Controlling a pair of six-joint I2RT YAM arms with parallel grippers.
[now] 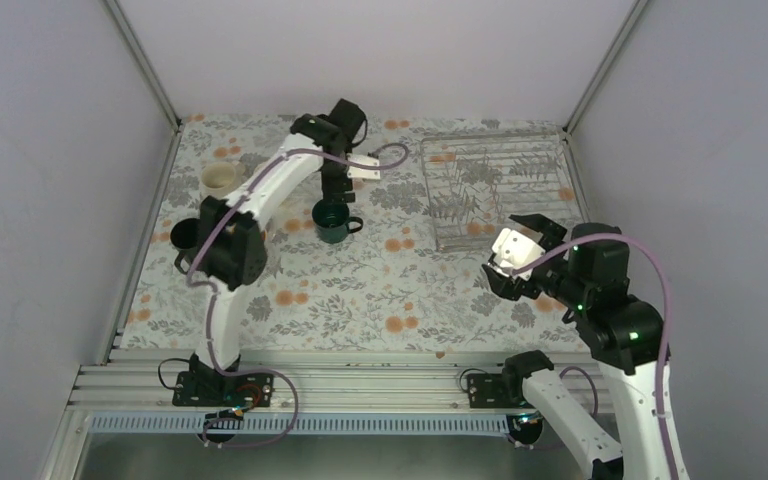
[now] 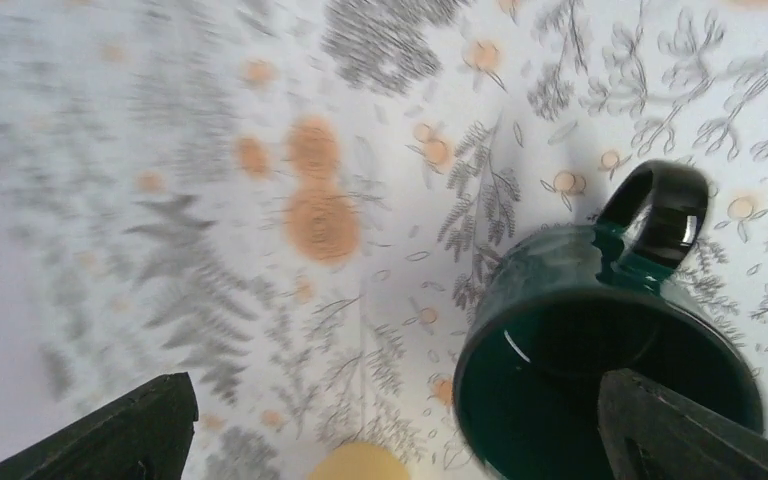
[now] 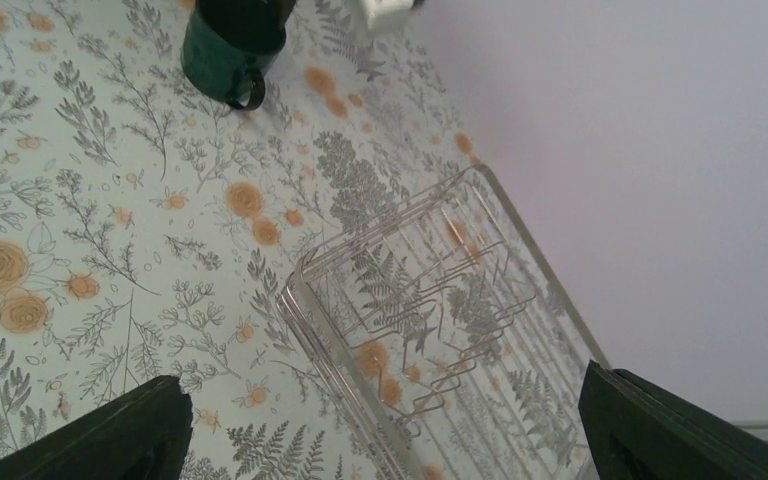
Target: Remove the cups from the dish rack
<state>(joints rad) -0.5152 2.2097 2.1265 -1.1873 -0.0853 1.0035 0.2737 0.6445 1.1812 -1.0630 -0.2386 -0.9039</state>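
Observation:
A dark green cup [image 1: 335,222] stands upright on the flowered table, left of the dish rack [image 1: 493,190]. My left gripper [image 1: 332,205] hangs open right above it. In the left wrist view its right finger [image 2: 680,430] crosses the green cup's [image 2: 600,340] mouth, and the left finger stands far off over bare cloth. A cream cup [image 1: 220,180] and a black cup [image 1: 185,235] stand at the far left, the black one partly behind my left arm. My right gripper [image 1: 505,250] is open in front of the rack [image 3: 430,300], holding nothing. No cup shows in the rack.
Grey walls close in the table [image 1: 380,290] on the left, back and right; the rack sits in the back right corner. A yellow rounded shape [image 2: 360,462] shows at the bottom edge of the left wrist view; what it is I cannot tell.

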